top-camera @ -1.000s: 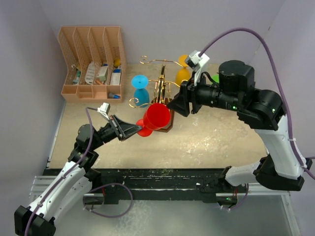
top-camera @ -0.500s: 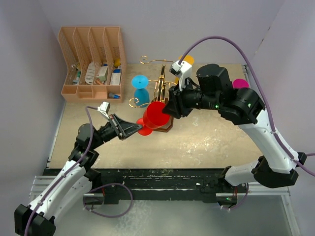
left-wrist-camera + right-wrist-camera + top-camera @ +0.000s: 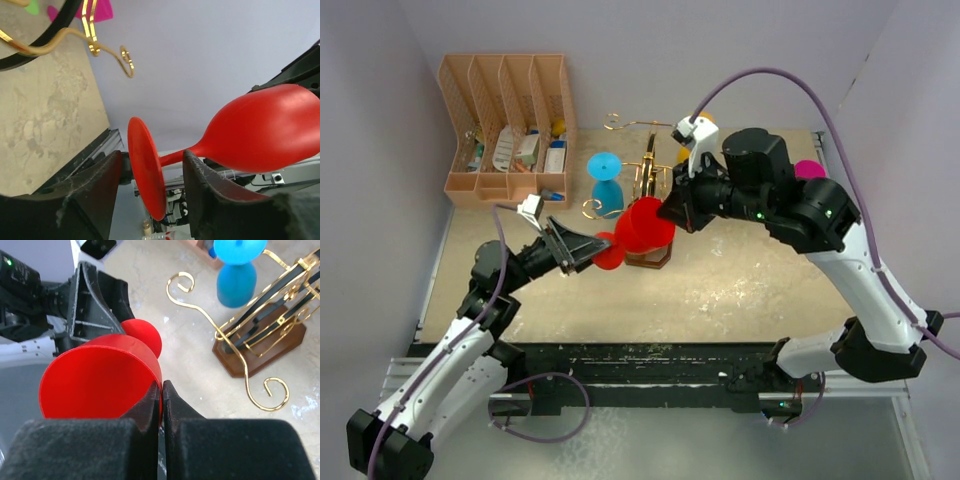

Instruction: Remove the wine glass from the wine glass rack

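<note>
The red wine glass [image 3: 642,228] lies on its side in the air, just in front of the gold wire wine glass rack [image 3: 650,172] and clear of its arms. My right gripper [image 3: 665,212] is shut on the bowl's rim, one finger inside and one outside [image 3: 162,385]. My left gripper [image 3: 588,247] is open around the stem, straddling the round foot [image 3: 145,170] with gaps on both sides. In the left wrist view the bowl [image 3: 265,130] points to the right. A scroll-ended rack arm [image 3: 107,42] curls above.
A blue glass [image 3: 606,180] hangs upside down on the rack's left side, and an orange one [image 3: 700,122] peeks out behind the right arm. The tan slotted organiser [image 3: 505,125] stands at the back left. The rack's dark hexagonal base [image 3: 260,347] sits on the table.
My right gripper has moved in and shut on the glass rim. My left gripper, shut on the stem before, has opened. The glass has shifted slightly.
</note>
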`<state>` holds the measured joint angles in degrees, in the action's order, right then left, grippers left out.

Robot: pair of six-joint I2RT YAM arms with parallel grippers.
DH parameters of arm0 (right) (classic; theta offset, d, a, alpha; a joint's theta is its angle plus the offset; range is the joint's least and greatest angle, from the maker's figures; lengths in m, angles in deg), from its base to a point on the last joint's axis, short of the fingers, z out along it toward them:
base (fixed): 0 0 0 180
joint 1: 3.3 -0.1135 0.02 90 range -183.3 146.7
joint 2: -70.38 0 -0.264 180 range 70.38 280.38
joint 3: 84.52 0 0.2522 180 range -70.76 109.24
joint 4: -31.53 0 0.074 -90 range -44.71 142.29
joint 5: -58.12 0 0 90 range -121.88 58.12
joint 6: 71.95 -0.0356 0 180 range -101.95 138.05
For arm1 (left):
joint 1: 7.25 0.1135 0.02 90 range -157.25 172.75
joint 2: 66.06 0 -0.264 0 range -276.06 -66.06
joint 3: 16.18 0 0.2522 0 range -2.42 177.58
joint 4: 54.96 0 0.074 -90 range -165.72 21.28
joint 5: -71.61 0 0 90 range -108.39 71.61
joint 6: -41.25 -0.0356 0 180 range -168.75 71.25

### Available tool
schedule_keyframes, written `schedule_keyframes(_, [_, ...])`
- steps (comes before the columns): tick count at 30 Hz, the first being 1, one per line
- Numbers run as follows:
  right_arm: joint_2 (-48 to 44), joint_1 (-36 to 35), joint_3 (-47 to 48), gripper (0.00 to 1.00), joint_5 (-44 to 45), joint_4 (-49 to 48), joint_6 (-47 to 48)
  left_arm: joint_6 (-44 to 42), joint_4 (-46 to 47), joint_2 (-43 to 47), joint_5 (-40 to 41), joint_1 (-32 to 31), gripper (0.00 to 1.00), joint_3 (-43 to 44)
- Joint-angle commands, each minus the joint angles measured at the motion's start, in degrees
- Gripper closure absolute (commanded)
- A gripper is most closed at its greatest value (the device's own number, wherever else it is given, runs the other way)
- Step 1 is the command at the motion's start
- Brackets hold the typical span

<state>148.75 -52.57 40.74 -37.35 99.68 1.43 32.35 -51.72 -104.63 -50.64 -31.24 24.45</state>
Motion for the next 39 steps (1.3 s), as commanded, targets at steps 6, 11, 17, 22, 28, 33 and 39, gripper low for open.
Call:
schedule_keyframes(6, [-5.5, -0.4, 14.6, 1.00, 18.8, 2.6, -3.4, -7.7, -6.4, 0.7, -0.5, 0.1, 0.30, 8.9])
schedule_keyframes(11, [-4.9, -0.2, 17.3, 1.00, 30.8, 4.7, -2.8, -9.9, -8.7, 1.0, -0.3, 0.0, 0.29, 10.2])
schedule_keyframes(17, [-0.7, 4.0, 23.1, 1.00, 43.9, 5.3, -3.6, -12.2, -11.0, 0.6, -0.2, 0.1, 0.29, 12.0])
schedule_keyframes(22, [1.5, 13.7, 22.2, 1.00, 44.6, 3.5, -2.5, -13.3, -13.6, 1.4, 0.1, 0.1, 0.29, 12.8])
schedule_keyframes(28, [2.0, 37.1, 11.0, 1.00, 18.6, -1.3, -2.0, -14.3, -15.8, 2.3, 0.5, 0.0, 0.29, 13.8])
schedule_keyframes(33, [-0.2, 43.6, 0.7, 1.00, 10.4, -3.2, -2.6, -15.4, -17.7, 2.7, 0.8, 0.0, 0.29, 15.3])
schedule_keyframes(39, [-5.4, 48.6, -15.3, 1.00, 6.7, -8.0, -3.8, -15.8, -17.7, 2.5, 0.9, 0.0, 0.29, 14.8])
